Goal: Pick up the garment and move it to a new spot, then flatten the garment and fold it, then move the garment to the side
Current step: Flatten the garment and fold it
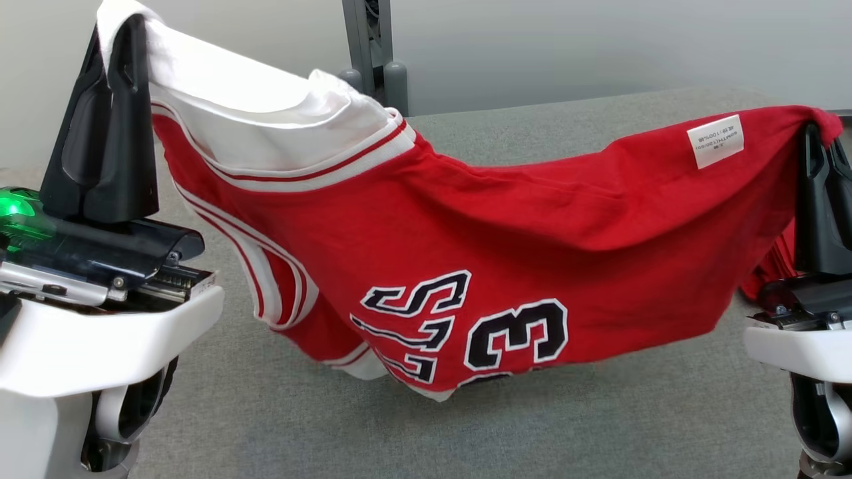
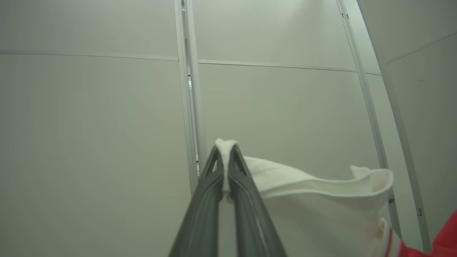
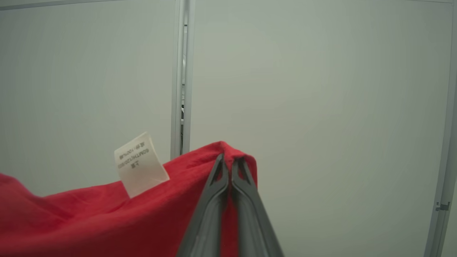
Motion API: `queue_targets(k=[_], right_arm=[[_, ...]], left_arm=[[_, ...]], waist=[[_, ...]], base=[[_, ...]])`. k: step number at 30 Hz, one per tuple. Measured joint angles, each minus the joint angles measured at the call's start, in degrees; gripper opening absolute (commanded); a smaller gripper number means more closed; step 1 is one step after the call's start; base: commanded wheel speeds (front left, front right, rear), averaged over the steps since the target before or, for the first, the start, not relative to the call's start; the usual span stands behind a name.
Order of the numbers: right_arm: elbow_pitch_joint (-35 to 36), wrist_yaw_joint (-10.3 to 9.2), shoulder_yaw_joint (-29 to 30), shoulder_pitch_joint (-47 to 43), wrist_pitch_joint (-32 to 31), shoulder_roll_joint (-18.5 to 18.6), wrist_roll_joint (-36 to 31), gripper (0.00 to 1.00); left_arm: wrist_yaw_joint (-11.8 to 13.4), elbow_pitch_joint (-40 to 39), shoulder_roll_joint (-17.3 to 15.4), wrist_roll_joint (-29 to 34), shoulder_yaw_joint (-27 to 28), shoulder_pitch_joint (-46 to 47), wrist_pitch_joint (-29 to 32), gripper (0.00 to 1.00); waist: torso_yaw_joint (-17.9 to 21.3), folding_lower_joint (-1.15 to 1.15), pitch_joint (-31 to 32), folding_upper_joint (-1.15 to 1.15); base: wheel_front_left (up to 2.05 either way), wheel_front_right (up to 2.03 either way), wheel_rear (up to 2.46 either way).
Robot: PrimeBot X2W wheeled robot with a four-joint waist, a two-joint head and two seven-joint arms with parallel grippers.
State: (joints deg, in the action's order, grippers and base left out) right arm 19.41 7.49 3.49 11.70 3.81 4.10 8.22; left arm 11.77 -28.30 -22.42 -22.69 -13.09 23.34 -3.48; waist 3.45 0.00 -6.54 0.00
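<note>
While shirt hangs: red-and-white shirt (image 1: pixel 506 219) strung in air btwn both arms over worktop's (image 1: pixel 599 412) middle; sagging low part near the surface, contact unclear.
L gripper (image 1: pixel 128 26): fingers pressed together, pinching white shoulder end.
R gripper (image 1: pixel 815 133): pinching red corner near care tag (image 1: pixel 715 141).
Do well: hold both pinches firm, lower evenly, spread arms apart so cloth lands w/o wrinkles.

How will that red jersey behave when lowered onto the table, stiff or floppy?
Probably floppy: the jersey sags deeply between the left tool and right tool. Likely light, since two small pinches carry it. It may bunch on the table, as its lower edge hangs in folds.
</note>
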Motion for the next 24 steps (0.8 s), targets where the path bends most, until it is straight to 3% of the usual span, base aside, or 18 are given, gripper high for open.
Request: queue_targets(k=[12, 24], right_arm=[[-10.6, 0.00, -0.9, -0.6, 0.2, -0.7, 2.7, 0.00], [-38.1, 0.00, -2.2, -0.5, 5.7, -1.3, 7.6, 0.00]], left_arm=[[0.0, 8.4, 0.7, 0.7, -3.6, -3.9, 0.3, 0.00], [-1.9, 26.8, 5.2, -5.0, -6.5, -12.4, -4.0, 0.00]], waist=[[0.2, 0.00, -4.2, 0.00], [0.1, 0.00, -8.5, 0.00]], base=[[0.00, 0.00, 0.00], [0.00, 0.00, 0.00]])
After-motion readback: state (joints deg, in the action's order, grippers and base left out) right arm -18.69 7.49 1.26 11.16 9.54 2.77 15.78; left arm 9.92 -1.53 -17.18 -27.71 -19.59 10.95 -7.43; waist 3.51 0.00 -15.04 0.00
